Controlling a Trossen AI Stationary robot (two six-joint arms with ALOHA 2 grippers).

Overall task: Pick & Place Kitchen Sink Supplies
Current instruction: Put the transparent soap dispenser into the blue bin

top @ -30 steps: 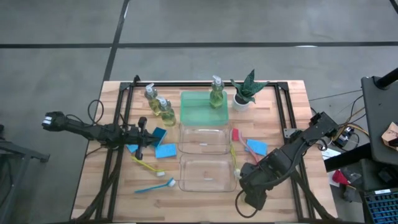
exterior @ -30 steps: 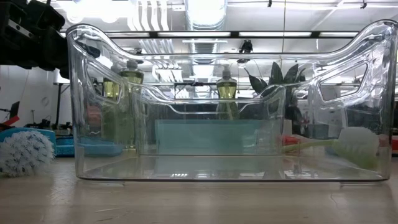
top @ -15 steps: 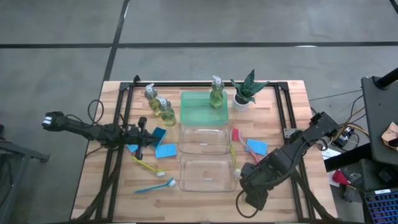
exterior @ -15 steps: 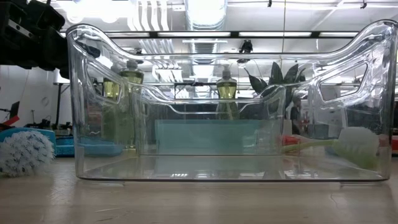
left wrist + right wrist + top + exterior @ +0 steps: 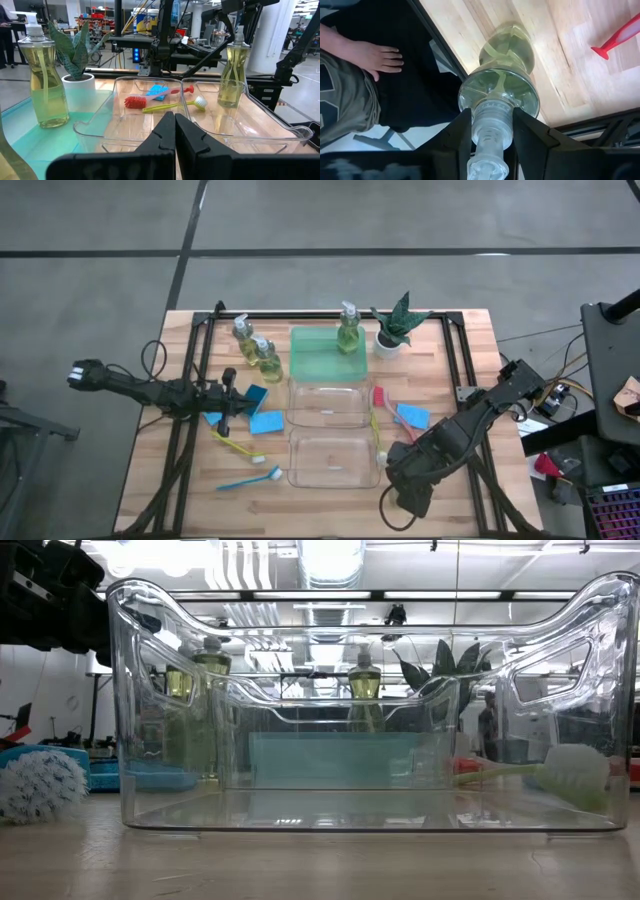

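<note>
Right end effector [image 5: 490, 131] around pump bottle [image 5: 501, 90]

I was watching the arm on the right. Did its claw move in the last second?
No. In the high view the right gripper sits at the same spot beside the nearest clear bin, fingers around a pump bottle.

left arm: reaches in from 9 o'clock, lying low | left gripper [image 5: 228, 402]: fingers pressed together, holding nothing | right arm: folded at 4 o'clock, wrist toward 6 | right gripper [image 5: 490, 131]: fingers clamped on neck of clear yellow-green pump bottle [image 5: 501, 85]
</note>
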